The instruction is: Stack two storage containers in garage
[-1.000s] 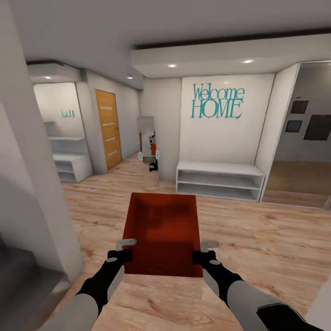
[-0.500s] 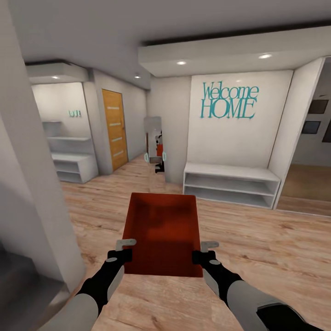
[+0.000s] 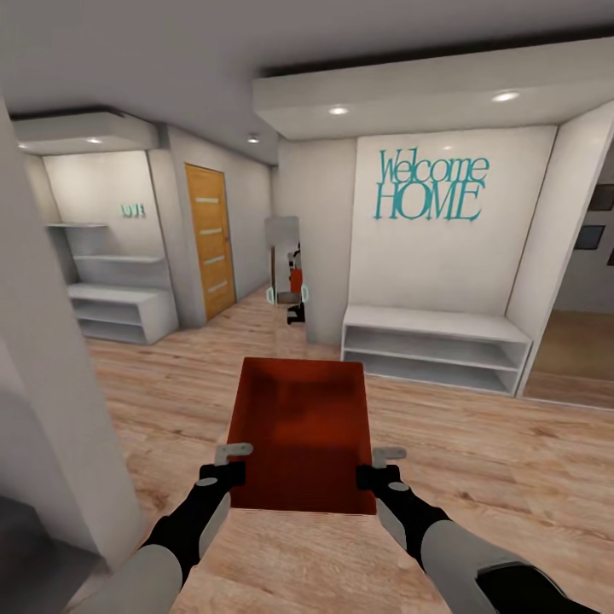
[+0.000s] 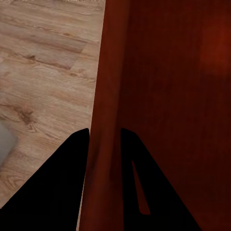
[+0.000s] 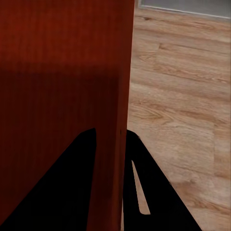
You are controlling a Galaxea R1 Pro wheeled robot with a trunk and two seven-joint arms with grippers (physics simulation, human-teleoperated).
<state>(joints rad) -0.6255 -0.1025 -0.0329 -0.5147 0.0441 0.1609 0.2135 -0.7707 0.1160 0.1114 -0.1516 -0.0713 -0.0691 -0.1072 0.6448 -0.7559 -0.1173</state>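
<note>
Entry hall, light wood-plank floor point(image 3: 477, 460) running wall to wall, planks showing knots and grain. Orange-red storage container point(image 3: 303, 435) being carried in front of the robot above the planks, open top up, long axis pointing away from the robot, ribbed inside visible. Left gripper point(image 3: 223, 465) gripping the container's left wall near its near corner; in the left wrist view the two dark fingers point(image 4: 62, 183) are closing on the thin wall point(image 4: 103, 120), one on either side of it. Right gripper point(image 3: 381, 466) gripping the right wall in the same manner; in the right wrist view its fingers point(image 5: 72, 187) are pinching the wall point(image 5: 120, 96) between them. Ahead: white wall bearing teal "Welcome HOME" lettering point(image 3: 431, 186), a low white open shelf bench point(image 3: 435, 348) standing beneath it. Left of that, a tall narrow mirror point(image 3: 283, 273) leaning by the corner. Further left, an orange wooden door point(image 3: 210, 240) and a white alcove with shelves point(image 3: 107, 286). Pale wall corner point(image 3: 51, 409) standing close at the robot's left. Recessed ceiling lights point(image 3: 338, 110) glowing overhead.
</note>
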